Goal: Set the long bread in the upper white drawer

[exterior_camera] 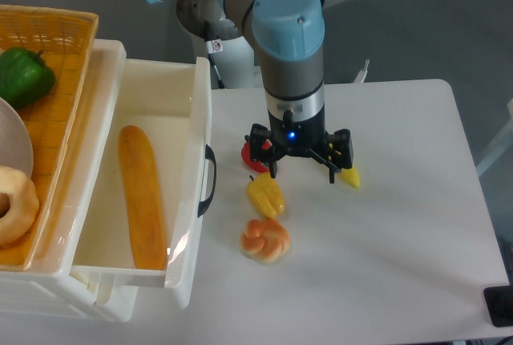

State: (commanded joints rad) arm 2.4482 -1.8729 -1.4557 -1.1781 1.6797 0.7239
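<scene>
The white table [417, 225] carries the following items. A white drawer unit [120, 301] stands at its left edge. A round knotted pale bun [265, 240] lies near the table's front centre. A yellow bell pepper [265, 194] lies just behind the bun, apart from it. A red item [253, 156], largely hidden, lies just behind the pepper. A small yellow item [351, 177], partly hidden, lies to the right of the pepper, well apart from it.

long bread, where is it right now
The long bread lies lengthwise inside the open upper white drawer at the camera view's left, beside the yellow woven basket.
</scene>
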